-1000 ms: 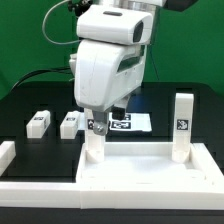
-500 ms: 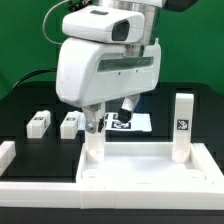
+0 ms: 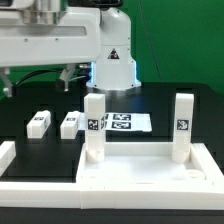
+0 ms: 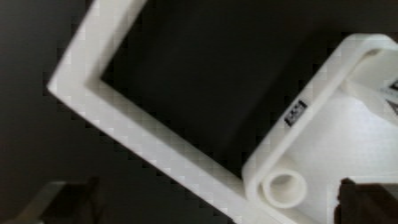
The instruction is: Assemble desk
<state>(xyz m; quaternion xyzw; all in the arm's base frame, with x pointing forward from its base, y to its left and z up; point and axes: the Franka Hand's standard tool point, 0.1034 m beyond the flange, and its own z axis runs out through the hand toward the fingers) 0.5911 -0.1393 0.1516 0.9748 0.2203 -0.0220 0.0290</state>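
The white desk top lies at the front of the black table, rim up. Two tagged white legs stand upright in its far corners, one on the exterior view's left and one on the right. Two more legs lie loose behind it at the left. The arm is raised at the upper left, clear of all parts. In the wrist view my gripper is open and holds nothing. Its dark fingertips flank a desk top corner with a round hole.
The marker board lies flat behind the desk top. A white L-shaped border strip runs along the exterior view's left and front of the table, close beside the desk top. The robot base stands at the back.
The arm has lifted off the left upright leg and swung up toward the exterior view's left. That leg stays standing in the desk top. The jaws stayed open.
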